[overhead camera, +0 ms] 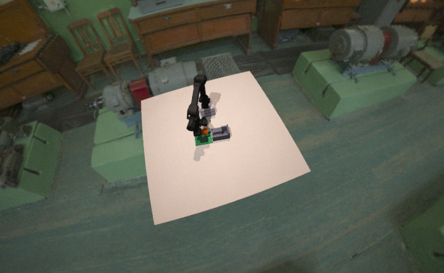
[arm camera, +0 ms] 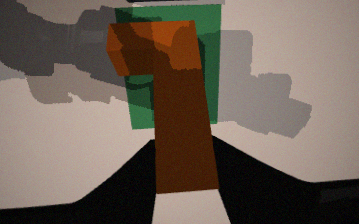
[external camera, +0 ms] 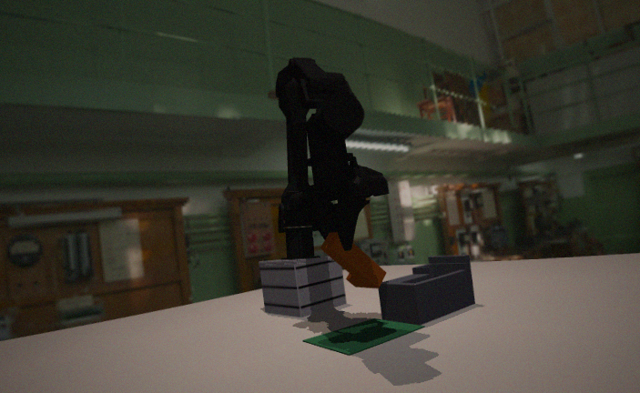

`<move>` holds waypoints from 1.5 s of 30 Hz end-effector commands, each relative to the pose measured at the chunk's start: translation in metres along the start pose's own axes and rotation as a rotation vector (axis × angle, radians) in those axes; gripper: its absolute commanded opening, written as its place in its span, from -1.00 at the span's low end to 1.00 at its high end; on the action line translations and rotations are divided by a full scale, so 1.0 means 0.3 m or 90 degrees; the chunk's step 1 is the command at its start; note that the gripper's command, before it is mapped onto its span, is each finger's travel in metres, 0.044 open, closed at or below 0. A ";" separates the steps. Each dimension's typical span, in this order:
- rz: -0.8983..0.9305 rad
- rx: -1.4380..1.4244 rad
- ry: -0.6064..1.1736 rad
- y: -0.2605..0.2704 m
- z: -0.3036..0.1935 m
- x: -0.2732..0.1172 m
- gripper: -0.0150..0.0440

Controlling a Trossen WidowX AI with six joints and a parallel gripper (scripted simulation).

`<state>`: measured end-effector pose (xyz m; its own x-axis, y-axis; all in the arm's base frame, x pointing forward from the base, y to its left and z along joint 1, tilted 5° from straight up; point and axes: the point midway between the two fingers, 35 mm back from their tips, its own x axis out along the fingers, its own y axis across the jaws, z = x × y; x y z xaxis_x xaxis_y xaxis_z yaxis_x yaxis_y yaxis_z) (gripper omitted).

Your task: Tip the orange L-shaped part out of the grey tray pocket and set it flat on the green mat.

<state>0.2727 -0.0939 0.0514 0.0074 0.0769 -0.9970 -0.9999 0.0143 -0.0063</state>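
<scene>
My gripper (external camera: 343,239) is closed on the straight end of the orange L-shaped part (external camera: 353,266). The part hangs tilted in the air above the green mat (external camera: 363,335), out of the grey tray (external camera: 427,290) beside it.

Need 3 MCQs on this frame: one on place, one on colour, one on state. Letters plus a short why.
1. Where is the orange part?
A. flush in the tray pocket
B. in the air over the mat
C. flat on the mat

2. What colour is the mat?
A. green
B. blue
C. red

3. What state is the gripper in?
A. open, holding nothing
B. shut on nothing
C. shut on the part

Answers:
1 B: in the exterior view the part hangs tilted from the gripper, above the mat and beside the tray.
2 A: the wrist view shows green under the part.
3 C: one end of the part sits between the fingers.
</scene>
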 end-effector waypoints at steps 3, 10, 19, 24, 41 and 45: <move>0.000 -0.002 0.002 0.000 -0.001 0.033 -0.49; 0.000 -0.002 0.002 0.000 -0.002 0.070 -0.49; 0.000 -0.002 0.001 0.000 -0.002 0.117 -0.49; 0.000 -0.002 0.001 0.000 -0.001 0.143 -0.49; 0.000 -0.002 0.001 0.002 -0.001 0.217 -0.49; 0.000 -0.002 0.001 0.002 -0.001 0.216 -0.49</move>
<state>0.2724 -0.0889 -0.0126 0.0059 0.0771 -0.9970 -1.0000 0.0052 -0.0055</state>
